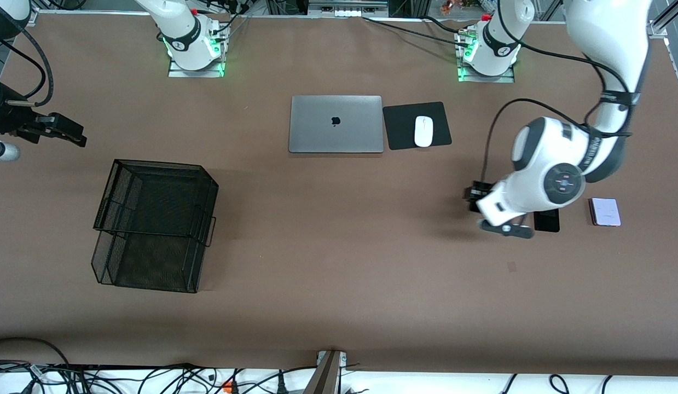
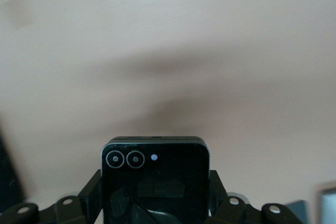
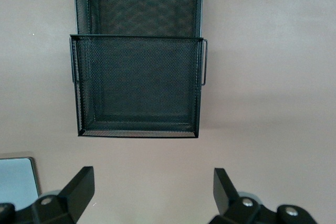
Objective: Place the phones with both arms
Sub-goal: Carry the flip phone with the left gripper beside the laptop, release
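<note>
Your left gripper is pinching the small black phone between its fingers, the phone's twin camera rings facing the wrist camera, and it hangs over bare table at the left arm's end. From the front view the white wrist hides most of that grip. The long black phone lies on the table partly under the wrist, and the pale lilac phone lies just beside it, toward the left arm's end.

Your right gripper waits with its fingers spread and empty, over the table toward the right arm's end, looking at the two-tier black mesh tray. The closed grey laptop and the white mouse on its black pad sit between the bases.

The hold looks to be only on the phone's lower part, though I can't see how deep it goes; a quick swing could let the glossy slab pivot or slip. Coming low across, you risk clipping the tray's raised rim, and any dip here may nudge the long phone lying under the wrist
</note>
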`<state>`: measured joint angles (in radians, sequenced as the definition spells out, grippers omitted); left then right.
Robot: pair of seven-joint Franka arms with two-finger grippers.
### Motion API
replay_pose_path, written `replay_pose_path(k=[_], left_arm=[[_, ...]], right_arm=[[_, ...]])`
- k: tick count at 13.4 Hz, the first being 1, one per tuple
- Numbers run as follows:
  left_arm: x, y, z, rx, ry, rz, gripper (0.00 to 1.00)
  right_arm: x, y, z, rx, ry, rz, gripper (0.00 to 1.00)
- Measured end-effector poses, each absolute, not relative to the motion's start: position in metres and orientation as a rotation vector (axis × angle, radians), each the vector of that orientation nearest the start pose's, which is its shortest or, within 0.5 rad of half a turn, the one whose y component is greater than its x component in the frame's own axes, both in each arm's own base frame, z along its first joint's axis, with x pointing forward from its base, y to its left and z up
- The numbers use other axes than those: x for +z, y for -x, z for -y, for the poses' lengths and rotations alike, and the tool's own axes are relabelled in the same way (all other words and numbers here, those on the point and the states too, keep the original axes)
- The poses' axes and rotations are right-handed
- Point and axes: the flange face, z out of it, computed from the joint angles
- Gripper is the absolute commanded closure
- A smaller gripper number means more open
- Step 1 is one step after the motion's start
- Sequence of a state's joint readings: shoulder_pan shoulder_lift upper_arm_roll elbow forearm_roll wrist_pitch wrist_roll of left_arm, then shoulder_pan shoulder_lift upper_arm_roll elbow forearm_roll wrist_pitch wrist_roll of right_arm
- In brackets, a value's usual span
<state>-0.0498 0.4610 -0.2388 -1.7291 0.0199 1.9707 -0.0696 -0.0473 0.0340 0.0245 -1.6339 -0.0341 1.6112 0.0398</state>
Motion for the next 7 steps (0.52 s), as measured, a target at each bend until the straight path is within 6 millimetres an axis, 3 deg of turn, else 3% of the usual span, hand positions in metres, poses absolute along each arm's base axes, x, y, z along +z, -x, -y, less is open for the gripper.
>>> replay_pose_path(k=[2, 4, 5, 7], left_arm=[[0.291, -0.601, 0.266, 0.354, 3.163, -0.425, 0.79], [0.259, -0.582, 0.36, 0.273, 3.199, -0.39, 0.75], [0.243, -0.574, 0.396, 0.206, 3.237, -0.331, 0.74], [0.218, -0.56, 0.445, 0.054, 3.319, -0.264, 0.71]], right_arm=[[0.579, -0.565, 0.016, 0.09, 3.173, -0.094, 0.0], [0.579, -0.565, 0.016, 0.089, 3.173, -0.094, 0.0], [0.579, -0.565, 0.016, 0.089, 3.173, -0.094, 0.0], [0.579, -0.565, 0.016, 0.089, 3.173, -0.094, 0.0]])
